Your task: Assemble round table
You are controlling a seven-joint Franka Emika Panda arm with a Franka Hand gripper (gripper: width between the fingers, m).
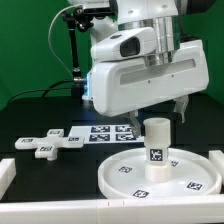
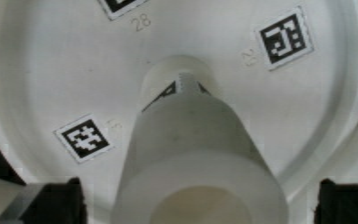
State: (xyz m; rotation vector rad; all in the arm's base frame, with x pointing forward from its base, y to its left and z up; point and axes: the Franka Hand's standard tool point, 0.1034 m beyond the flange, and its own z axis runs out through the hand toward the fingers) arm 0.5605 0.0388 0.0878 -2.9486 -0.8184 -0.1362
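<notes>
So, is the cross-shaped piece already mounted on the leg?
No, the cross-shaped piece lies flat on the table at the exterior view's left, apart from the leg standing upright on the round disc.

I'm seeing one large round disc (image 1: 112, 180), one short cylinder leg (image 1: 156, 140), one cross-shaped piece (image 1: 48, 143) and one marker board (image 1: 108, 133) in the exterior view. I'm counting one robot arm (image 1: 140, 60) over them. In the wrist view I'm making out three square tags (image 2: 87, 137) on the disc, one only partly in view.
</notes>
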